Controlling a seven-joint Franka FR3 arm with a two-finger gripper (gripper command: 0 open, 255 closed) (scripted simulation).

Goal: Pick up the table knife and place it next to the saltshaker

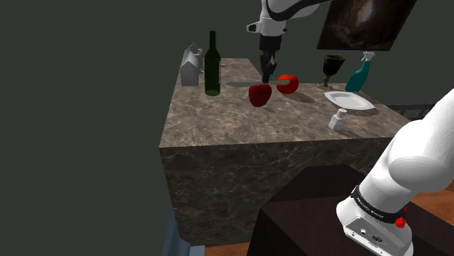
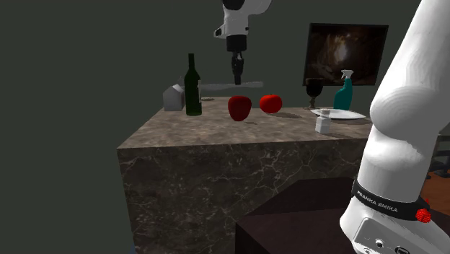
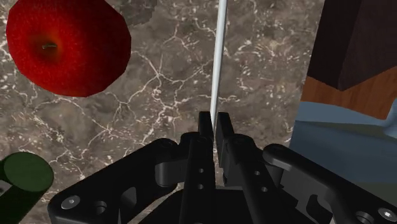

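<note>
We read "FRANKA EMIKA" in white letters on a black band (image 2: 386,209) around the white arm, close to the camera in the second exterior view.

The black end effector (image 2: 236,79) points straight down over the far part of a marble worktop (image 1: 240,124). Its two fingers stand narrow, clasped on a knife (image 3: 219,63). In the wrist view the knife shows as a thin pale line running straight out from between the fingertips. In the second exterior view it lies level, sticking out to both sides of the fingers, and it appears raised above the worktop.

Below and just beside the knife sits a red apple (image 1: 260,94), with a tomato (image 1: 287,84) near it. A dark green bottle (image 1: 212,64) and a white carton (image 1: 191,65) stand toward the shoulder view's left.

The saltshaker (image 1: 337,119), small and white, stands well apart from the knife, toward the shoulder view's right and nearer the camera. It is just beside a white plate (image 1: 349,100). Behind the plate stand a dark wine glass (image 1: 332,69) and a teal spray bottle (image 1: 358,73).
</note>
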